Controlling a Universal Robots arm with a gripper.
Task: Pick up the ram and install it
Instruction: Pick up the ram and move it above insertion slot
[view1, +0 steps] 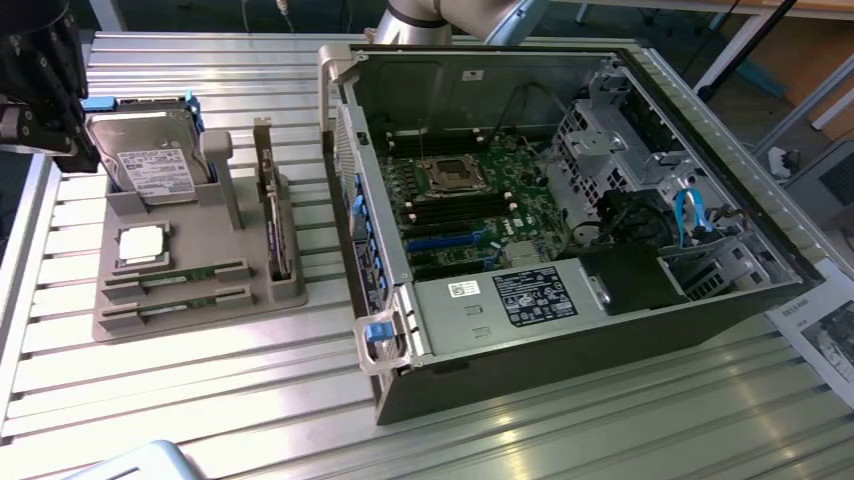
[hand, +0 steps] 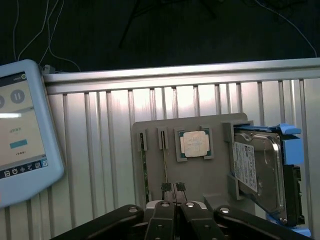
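**Green PCB ram parked in the grey tray, gripper shut and empty**

The ram (view1: 178, 272) stands edge-up in a slot of the grey plastic tray (view1: 200, 320), lower left of the exterior view. A second ram stick (view1: 174, 300) is in the slot just beside it, nearer the frame bottom. The same tray holds the processor chip (view1: 142, 246) next to the slots. It also holds the hard drive (view1: 158, 165) propped at the upper end and the upright card (view1: 274, 225) along the tray's right side. The open computer case (view1: 561, 200) sits centre-right, well apart from the tray.

The gripper (view1: 40, 100) is at the upper left, beside the hard drive end of the tray. In the wrist view the fingers (hand: 161, 217) are pressed together with nothing between them. Their tips are over the tray near one end of the ram slots. They don't touch anything; it's a hover.

Handling, my read:
- **Weight and stiffness:** light, stiff and thin, so it will snap rather than bend if levered.
- **Surface:** the faces are smooth, and the chips and contact edge are the fragile bits.
- **Where to grip:** the long top edge and the upper part of the flat face are exposed. Pinch across the two flat faces near mid-length.
- **Force and lift:** keep the clamping force modest and lift straight out of the slot so it doesn't bind or twist.
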